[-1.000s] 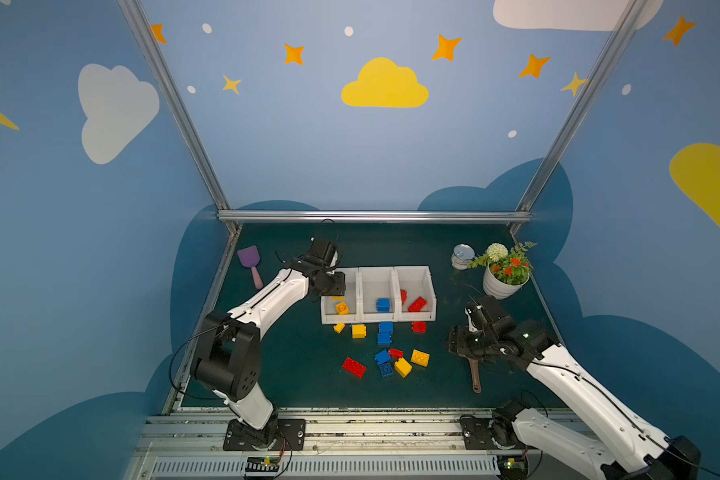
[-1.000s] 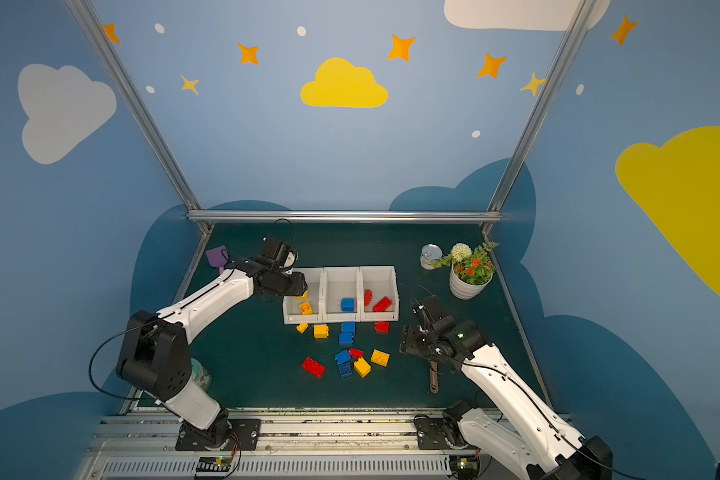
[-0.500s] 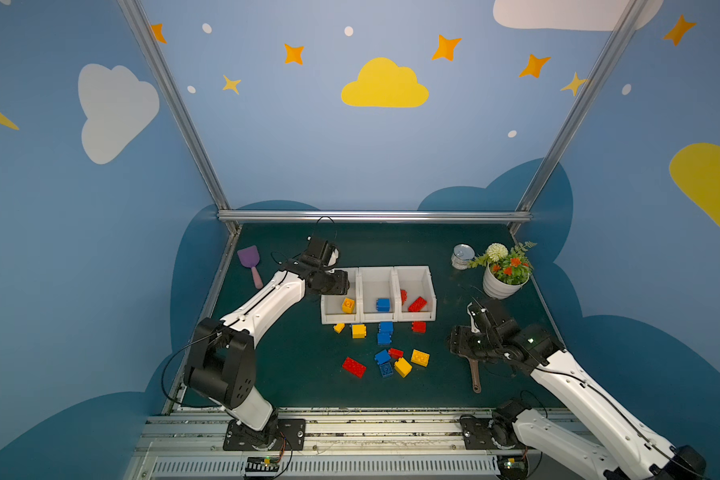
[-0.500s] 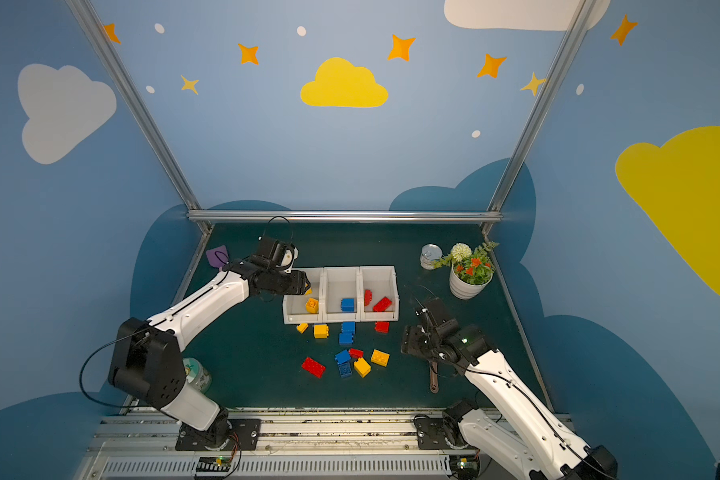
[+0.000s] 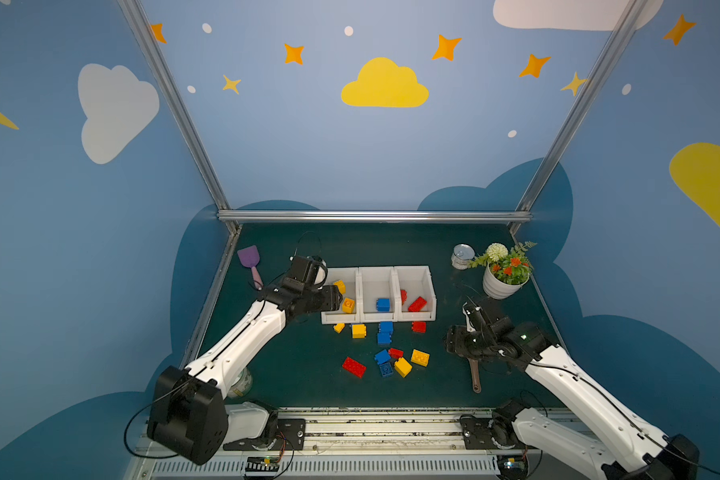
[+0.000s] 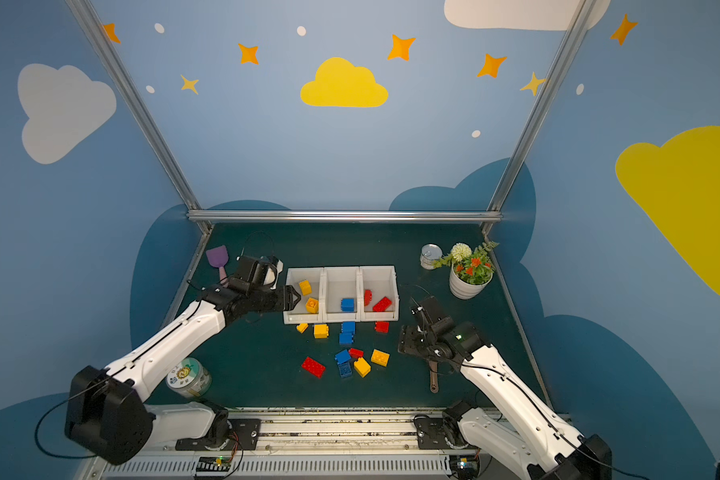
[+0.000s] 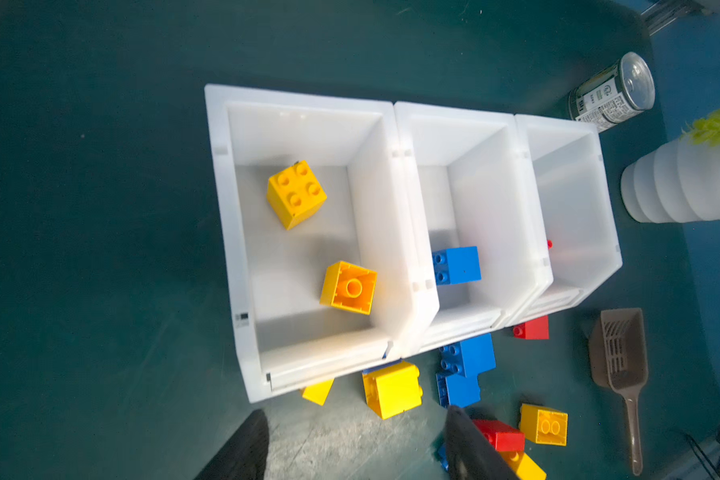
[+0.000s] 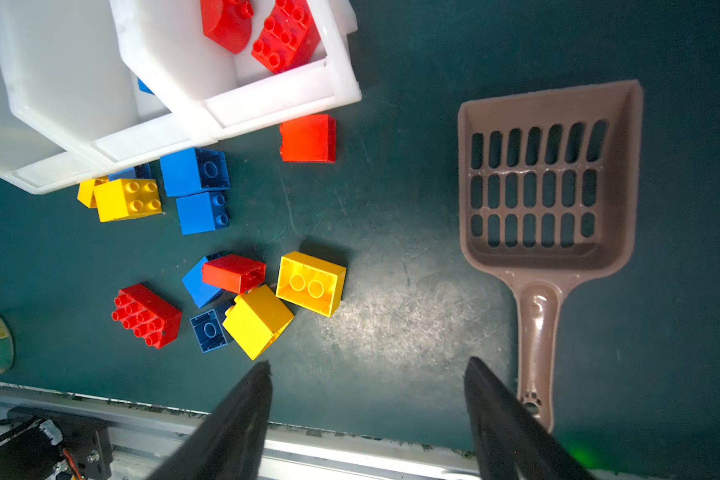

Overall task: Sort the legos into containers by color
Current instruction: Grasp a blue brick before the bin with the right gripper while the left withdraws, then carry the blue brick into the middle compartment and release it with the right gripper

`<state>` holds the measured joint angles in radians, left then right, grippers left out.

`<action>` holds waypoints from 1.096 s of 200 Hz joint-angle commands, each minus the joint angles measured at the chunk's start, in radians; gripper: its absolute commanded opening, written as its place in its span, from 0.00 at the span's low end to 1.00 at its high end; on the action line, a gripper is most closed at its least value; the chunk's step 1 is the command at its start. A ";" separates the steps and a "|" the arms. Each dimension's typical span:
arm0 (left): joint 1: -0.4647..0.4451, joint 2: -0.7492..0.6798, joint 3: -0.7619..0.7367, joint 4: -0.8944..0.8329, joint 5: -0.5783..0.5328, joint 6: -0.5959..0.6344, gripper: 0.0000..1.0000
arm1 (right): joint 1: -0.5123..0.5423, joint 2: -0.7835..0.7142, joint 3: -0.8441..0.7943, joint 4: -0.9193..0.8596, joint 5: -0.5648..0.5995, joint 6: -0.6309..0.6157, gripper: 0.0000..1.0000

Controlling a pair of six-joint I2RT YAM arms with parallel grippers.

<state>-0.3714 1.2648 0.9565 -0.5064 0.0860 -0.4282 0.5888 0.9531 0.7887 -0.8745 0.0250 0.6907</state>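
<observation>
- now the left gripper [image 7: 356, 415] gapes empty at the left container's [image 7: 225, 232] edge, with two yellow legos [image 7: 296, 193] inside.
- right gripper [image 8: 368, 363] is wide, empty, beside the brown scoop [image 8: 537, 286].
- loose legos [image 8: 310, 282] lie nearer than the containers.

Left of the loose legos [image 5: 420, 357] the dark green counter [image 5: 292, 365] lay bare, wide enough for an approach from that side. Between the cluster and the brown scoop [image 8: 533, 255] ran an open strip (scuffed pale), in front of the right end effector [image 8: 368, 361]. The row of containers [image 5: 377, 317] walled off the far side, with more bricks crowded against its near wall. The flower pot [image 5: 500, 286] and tin [image 5: 462, 256] blocked the far right corner; behind the containers the counter was clear.
</observation>
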 commanded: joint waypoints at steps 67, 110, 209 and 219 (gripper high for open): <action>0.003 -0.320 -0.269 0.010 -0.002 -0.178 0.69 | 0.138 0.379 0.208 0.050 0.010 0.002 0.73; 0.002 -0.429 -0.337 -0.043 0.007 -0.208 0.70 | 0.205 0.674 0.422 -0.025 -0.023 -0.003 0.74; 0.002 -0.526 -0.401 -0.058 0.036 -0.253 0.70 | 0.246 1.018 0.687 0.011 -0.060 -0.016 0.74; 0.001 -0.525 -0.401 -0.058 0.038 -0.253 0.70 | 0.247 1.039 0.706 0.012 -0.057 -0.016 0.74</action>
<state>-0.3714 0.7387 0.5583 -0.5484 0.1062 -0.6777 0.8333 1.9495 1.4471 -0.8524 -0.0257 0.6758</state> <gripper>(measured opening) 0.699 0.741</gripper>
